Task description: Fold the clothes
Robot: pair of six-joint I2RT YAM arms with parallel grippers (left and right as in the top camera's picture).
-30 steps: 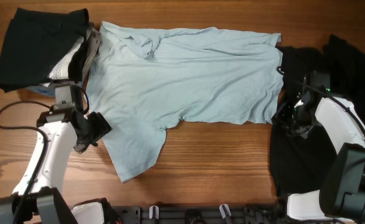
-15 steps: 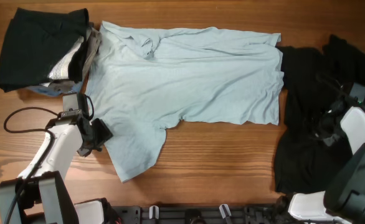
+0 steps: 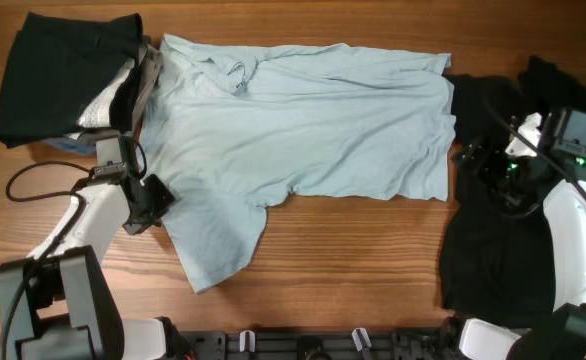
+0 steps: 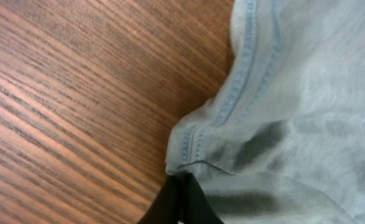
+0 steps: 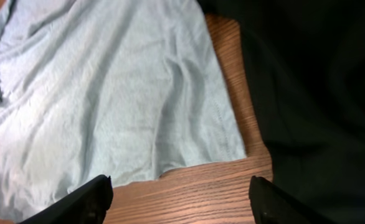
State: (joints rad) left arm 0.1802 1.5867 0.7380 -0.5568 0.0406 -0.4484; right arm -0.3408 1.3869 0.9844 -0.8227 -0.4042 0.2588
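The left hand [image 4: 181, 190] is pinching shut on the collar edge by the shoulder of the pale blue T-shirt [image 3: 303, 130], which is lying spread flat across the middle of the tabletop [image 3: 353, 260], collar toward the left arm. The bite looks very shallow: only the stitched edge is sitting at the fingertips. If the arm lifts or drags quickly, the thin cloth is likely to slip free. A pull on one shoulder alone may also skew the whole shirt rather than fold it cleanly.

The right hand [image 5: 179, 198] is hovering with its fingers spread wide and nothing between them, above the shirt's bottom hem corner, where the blue cloth is meeting a black T-shirt [image 3: 493, 250] crumpled on the right side. That closeness is a risk: a low grab there could be catching black fabric together with the blue, or instead of it.

Near the collar end, a folded black garment [image 3: 58, 75] is resting on grey and white cloth [image 3: 123, 95], touching the blue shirt's shoulder, so a fold swung that way may be dragging the pile. The left arm's cable [image 3: 33, 180] is looping just beside it.
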